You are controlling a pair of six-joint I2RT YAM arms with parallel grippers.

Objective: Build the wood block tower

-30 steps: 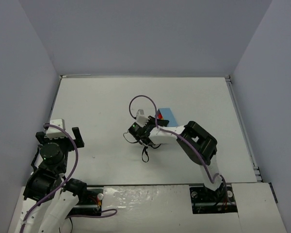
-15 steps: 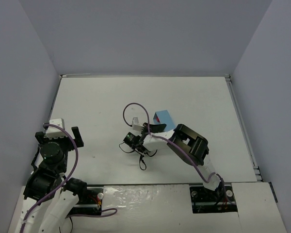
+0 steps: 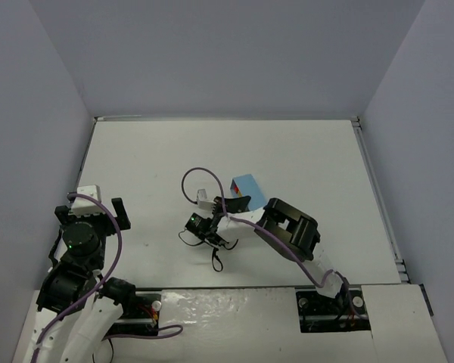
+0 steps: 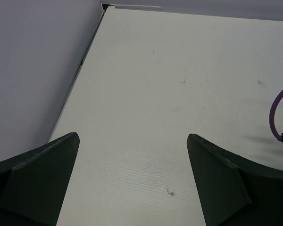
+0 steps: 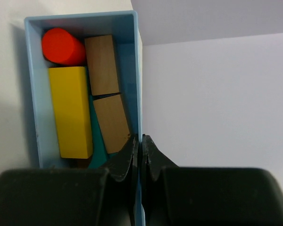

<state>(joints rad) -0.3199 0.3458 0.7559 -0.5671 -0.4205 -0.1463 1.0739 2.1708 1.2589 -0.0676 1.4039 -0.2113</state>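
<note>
My right gripper (image 5: 140,139) is shut on the right wall of a light-blue bin (image 5: 136,80) and holds it. The tower's blocks lie loose inside the bin: a red cylinder (image 5: 62,45), a long yellow block (image 5: 70,111), two tan blocks (image 5: 102,64) and a teal piece (image 5: 97,147) beneath them. In the top view the bin (image 3: 247,185) is tilted at mid-table with the right gripper (image 3: 235,202) at its near edge. My left gripper (image 4: 132,136) is open and empty over bare table, far left in the top view (image 3: 91,209).
Grey walls enclose the white table (image 3: 310,159) on three sides. The right arm's purple cable (image 3: 189,181) loops left of the bin, and its end shows in the left wrist view (image 4: 276,113). A wall (image 4: 33,70) stands close on the left of the left gripper.
My right arm has swung left and nearer with the bin in its jaws, so the bin has shifted left. The left arm has not moved.
</note>
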